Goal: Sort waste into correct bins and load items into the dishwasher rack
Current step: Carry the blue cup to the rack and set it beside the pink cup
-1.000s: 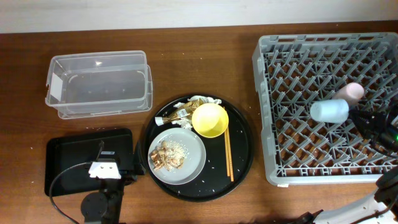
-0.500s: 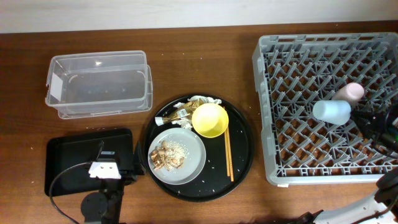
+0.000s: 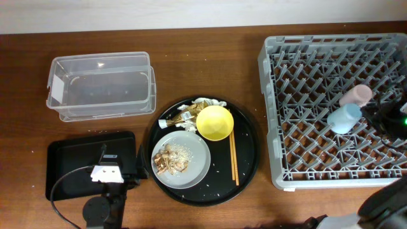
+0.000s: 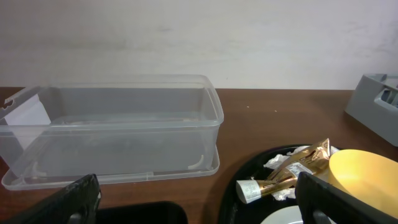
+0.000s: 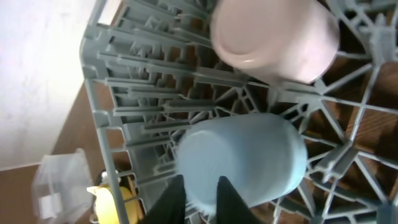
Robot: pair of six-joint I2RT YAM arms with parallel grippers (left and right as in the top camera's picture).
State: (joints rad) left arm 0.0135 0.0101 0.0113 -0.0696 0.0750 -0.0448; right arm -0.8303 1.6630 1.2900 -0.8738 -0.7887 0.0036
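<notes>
Small light-blue cup [image 3: 344,118] lies tilted in the large square grey lattice dishwasher rack [image 3: 331,39], just beside the small pink cup [image 3: 355,95]. At left, the left gripper [image 4: 198,186] hangs wide open and empty before the clear rectangular plastic tub [image 4: 124,124]. The tub's white label [image 4: 28,115] shows no legible writing, and print on the brown-gold wrapper [image 4: 305,163] is too small to read. At right, the right gripper [image 5: 199,183] appears to have just let go of the blue cup, its 2 fingers nearly closed. That cup looks light, rigid and smooth, so the rim seems the soundest hold.

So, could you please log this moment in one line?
left gripper open; right gripper opening by blue cup in rack, beside pink cup; bowl, plate on round tray
</notes>
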